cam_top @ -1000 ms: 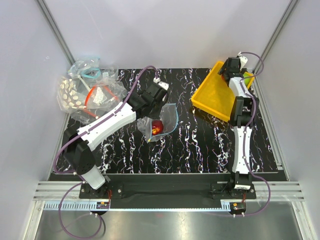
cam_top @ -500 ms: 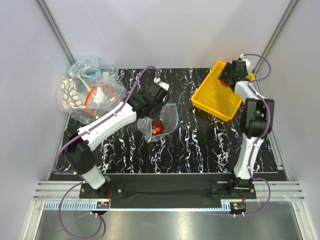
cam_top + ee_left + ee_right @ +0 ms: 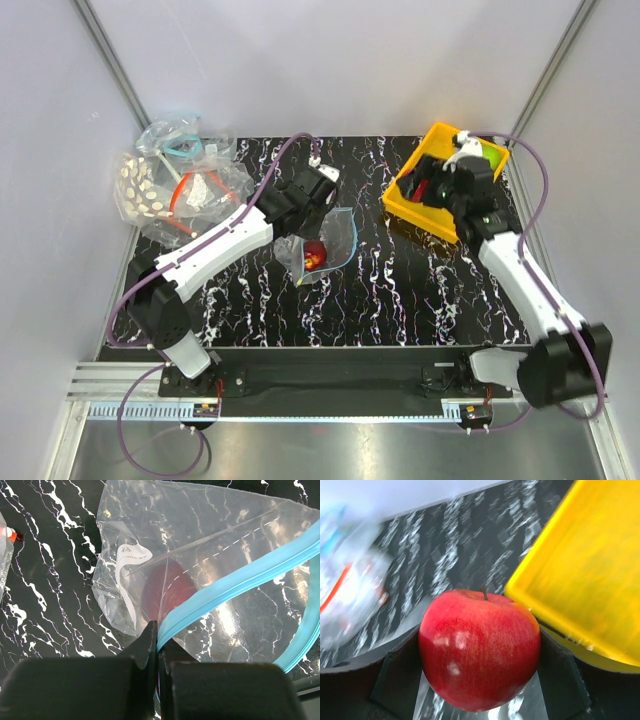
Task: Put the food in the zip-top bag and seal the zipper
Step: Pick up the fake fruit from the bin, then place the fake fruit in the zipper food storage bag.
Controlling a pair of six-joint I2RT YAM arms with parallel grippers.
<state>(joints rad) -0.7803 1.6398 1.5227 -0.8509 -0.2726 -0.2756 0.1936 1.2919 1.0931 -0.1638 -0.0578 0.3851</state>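
The clear zip-top bag (image 3: 328, 240) lies mid-table with its mouth held up, and a dark red fruit (image 3: 167, 587) shows inside it. My left gripper (image 3: 158, 640) is shut on the teal-blue zipper (image 3: 235, 582) at one end of the mouth. My right gripper (image 3: 480, 665) is closed around a bright red apple (image 3: 480, 650), which fills the gap between the fingers (image 3: 400, 680). It hangs over the near-left rim of the yellow tray (image 3: 410, 205). A lime green fruit (image 3: 493, 156) rests in the tray's far right corner.
Several other clear bags (image 3: 170, 180), some with red-orange strips and one white-dotted, are heaped at the back left. The yellow tray (image 3: 590, 565) stands at the back right. Grey walls close in the black marbled table (image 3: 400, 300) on both sides.
The right arm has swung from the tray's far right corner to its near-left rim, carrying the red apple. The left arm and the bag have stayed put.
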